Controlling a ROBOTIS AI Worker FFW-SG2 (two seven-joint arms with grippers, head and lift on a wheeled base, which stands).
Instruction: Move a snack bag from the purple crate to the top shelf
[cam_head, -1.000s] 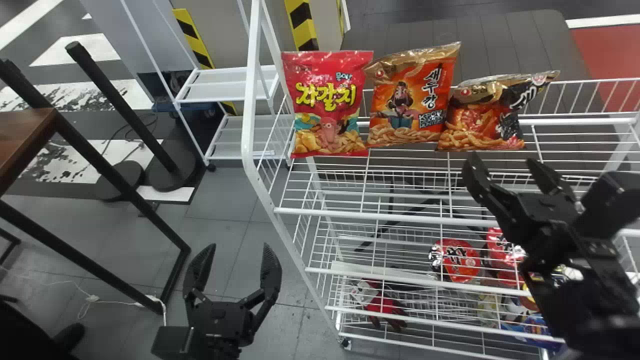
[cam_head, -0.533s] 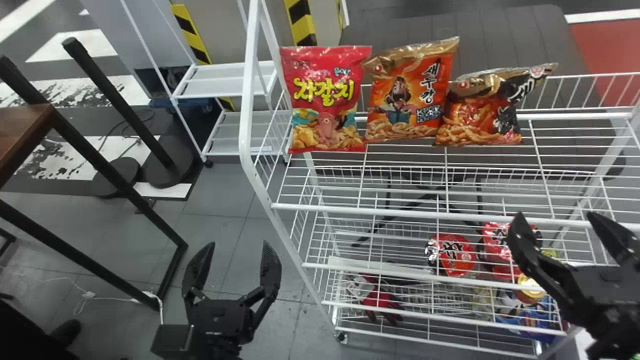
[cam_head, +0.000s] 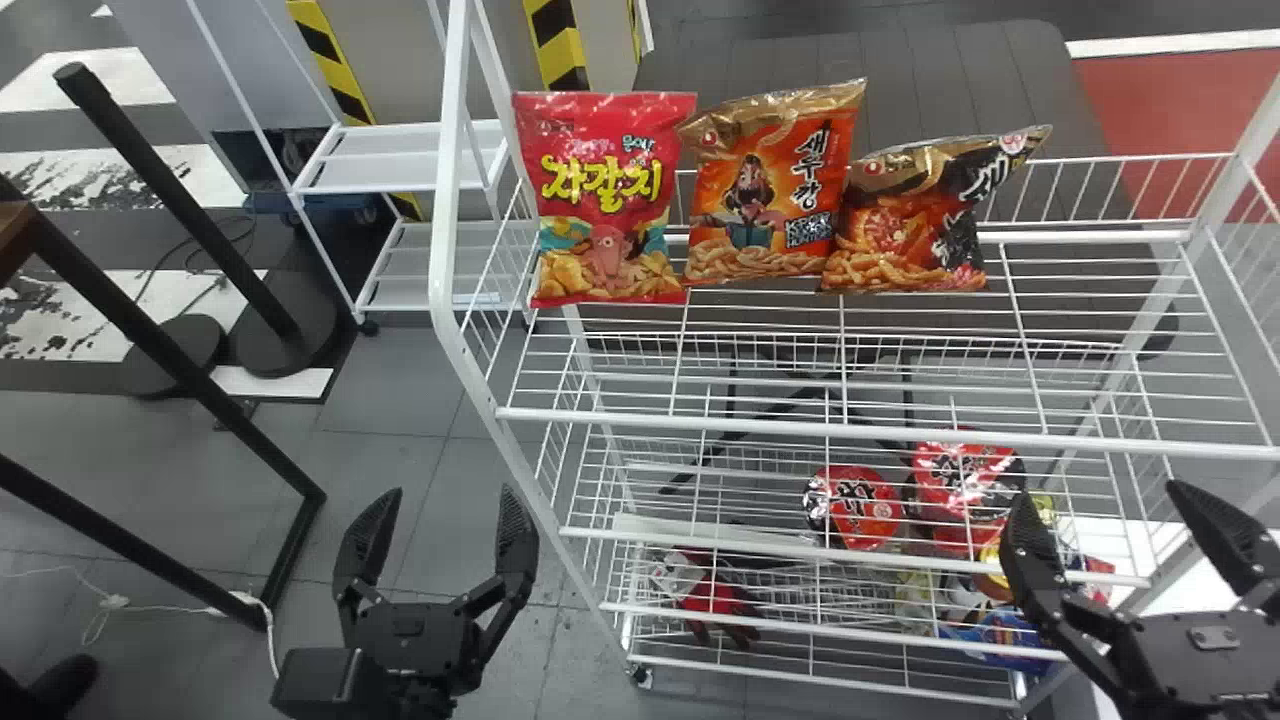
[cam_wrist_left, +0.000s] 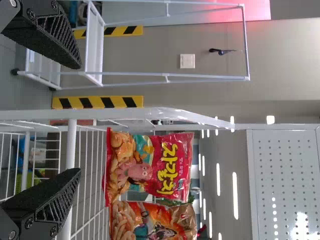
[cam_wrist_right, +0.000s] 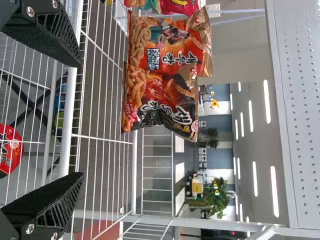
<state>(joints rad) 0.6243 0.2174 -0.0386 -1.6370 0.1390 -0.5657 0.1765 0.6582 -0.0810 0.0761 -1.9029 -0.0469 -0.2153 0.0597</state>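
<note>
Snack bag (cam_head: 905, 225) | on top shelf (cam_head: 900, 433) | right pincer (cam_head: 1098, 493) spread, pointing forward

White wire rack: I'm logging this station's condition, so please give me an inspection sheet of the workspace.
Surface: white wire rack, its top shelf open wirework.
Job's things: red, orange and black-and-orange snack bags side by side on the top shelf.
Clutter: red packs and other goods on lower tiers.
Grippers: left gripper open, empty; right gripper open, empty.
Cables: white cable near a black table leg.
Surroundings: yellow-and-black striped edging behind.
</note>
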